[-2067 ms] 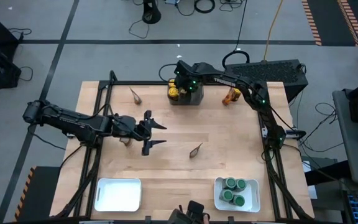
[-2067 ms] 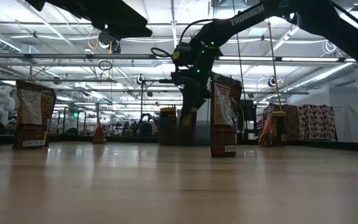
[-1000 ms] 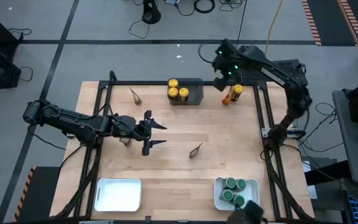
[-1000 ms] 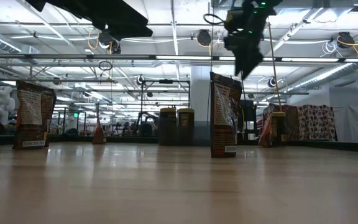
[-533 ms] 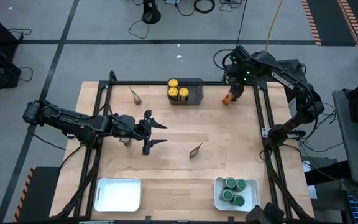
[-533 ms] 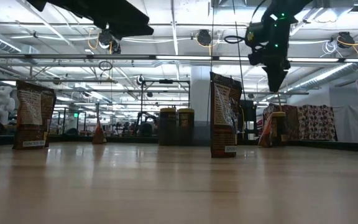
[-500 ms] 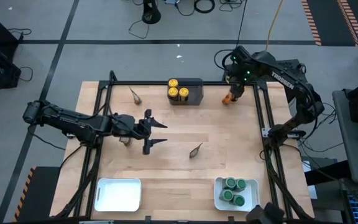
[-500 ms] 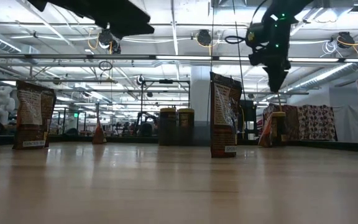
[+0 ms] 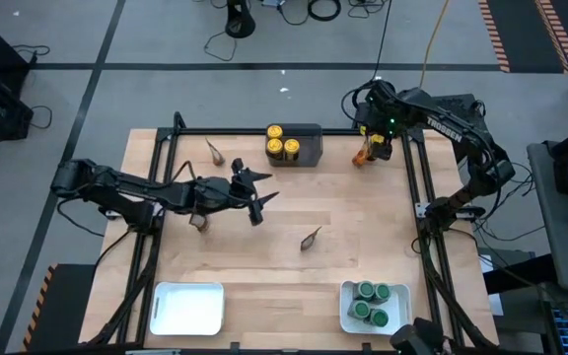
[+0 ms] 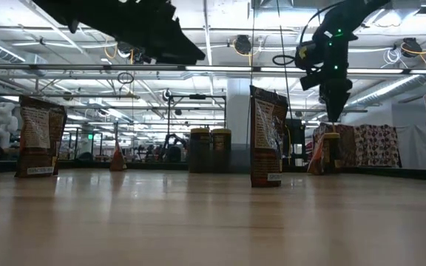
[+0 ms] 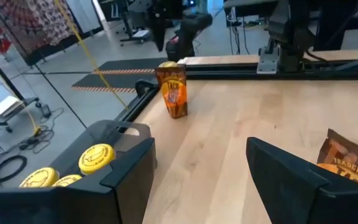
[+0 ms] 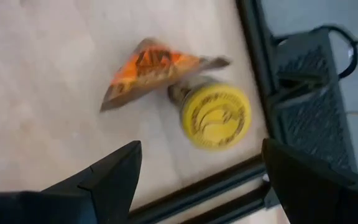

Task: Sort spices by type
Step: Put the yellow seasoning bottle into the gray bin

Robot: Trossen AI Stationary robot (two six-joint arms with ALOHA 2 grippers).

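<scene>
A yellow-lidded jar (image 12: 215, 116) stands at the table's far right corner, with an orange packet (image 12: 151, 68) touching its side. My right gripper (image 12: 201, 152) hangs open above them, pointing down (image 10: 335, 103). Three yellow-lidded jars (image 9: 282, 144) sit in the dark grey bin (image 9: 307, 146). Brown packets stand at the far left (image 9: 214, 151), at the middle (image 9: 311, 238) and under my left arm (image 9: 200, 223). My left gripper (image 9: 259, 194) is open above mid-table and aims at the far right corner (image 11: 201, 155). Green-lidded jars (image 9: 371, 302) fill the near right tray.
A white tray (image 9: 187, 308) lies at the near left corner and another (image 9: 347, 312) at the near right. Black frame rails (image 9: 410, 187) run along the table's edges. Bare wood lies between the bin and the trays.
My right gripper has swung from beyond the far edge toward the table's right and come up over the jar and packet in the far right corner, rolling as it went. My left gripper has moved toward the right and far edges and turned toward the far right corner.
</scene>
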